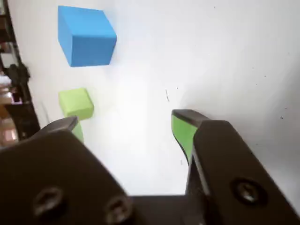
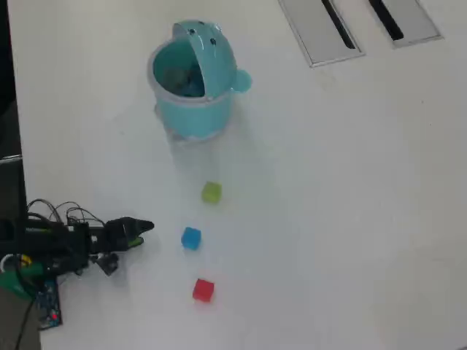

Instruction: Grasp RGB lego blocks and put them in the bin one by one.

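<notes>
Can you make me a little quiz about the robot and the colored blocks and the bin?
1. True or false: the red block is already inside the bin.
2. In the overhead view, which block lies closest to the bin: (a) red, (b) the blue block, (c) the yellow-green block?
3. In the wrist view, is the hand holding anything?

Key
1. False. It sits on the table, farthest from the bin.
2. (c), the yellow-green one.
3. No. The hand is open with only bare table between its fingers.
</notes>
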